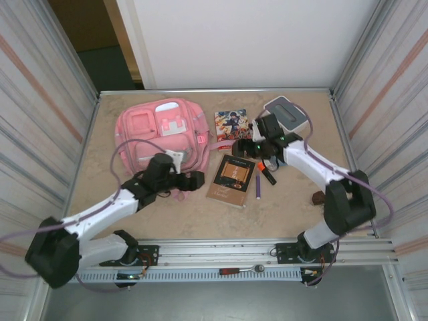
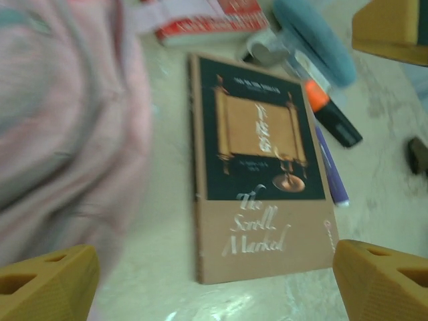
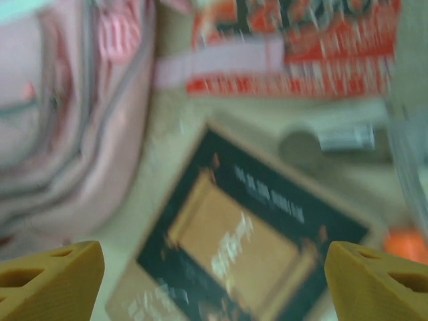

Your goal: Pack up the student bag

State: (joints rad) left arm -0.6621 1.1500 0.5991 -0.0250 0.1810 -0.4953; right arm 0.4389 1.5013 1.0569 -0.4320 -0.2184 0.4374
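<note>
Pink backpack (image 1: 157, 130) lies flat toward the tabletop's (image 1: 281, 214) far left corner. The brown book (image 1: 232, 179) sits just beside it near the middle, I'd guess so either arm can reach it. Left gripper (image 1: 195, 179) is wide open and empty, between bag and book. Right gripper (image 1: 244, 145) is spread wide too, holding nothing, above the book's far end, probably lining up a pick.

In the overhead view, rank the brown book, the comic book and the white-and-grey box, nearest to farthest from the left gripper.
1. brown book, just right of the left gripper.
2. comic book, farther back and right.
3. white-and-grey box, at the back right.
</note>
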